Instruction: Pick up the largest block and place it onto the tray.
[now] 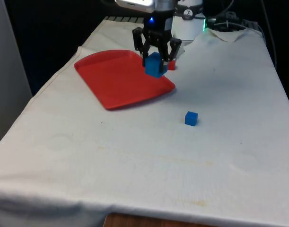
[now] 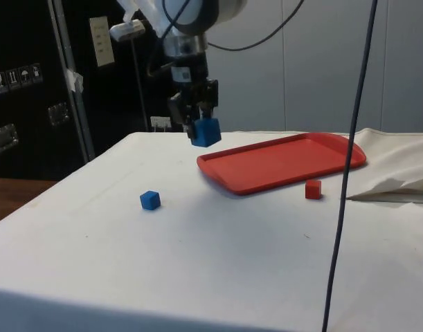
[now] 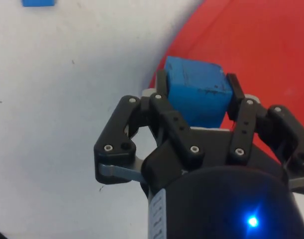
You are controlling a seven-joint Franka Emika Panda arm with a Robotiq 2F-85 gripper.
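Observation:
My gripper point(image 1: 155, 60) is shut on the large blue block point(image 1: 155, 65), which hangs tilted in the air above the red tray's point(image 1: 118, 78) near right corner. From the side, the large blue block point(image 2: 205, 131) and gripper point(image 2: 197, 114) hover just off the tray's point(image 2: 280, 162) edge. In the wrist view the large blue block point(image 3: 197, 92) sits clamped between the two fingers point(image 3: 161, 89), over the rim of the tray point(image 3: 251, 45). A small blue block point(image 1: 191, 118) lies on the cloth, and a small red block point(image 1: 171, 65) rests beside the tray, partly behind the gripper.
The small blue block point(image 2: 150, 200) and small red block point(image 2: 313, 189) both lie on the white cloth outside the tray. A black cable point(image 2: 349, 159) hangs across the side view. A crumpled fold of cloth point(image 1: 229, 35) lies at the far right of the front view.

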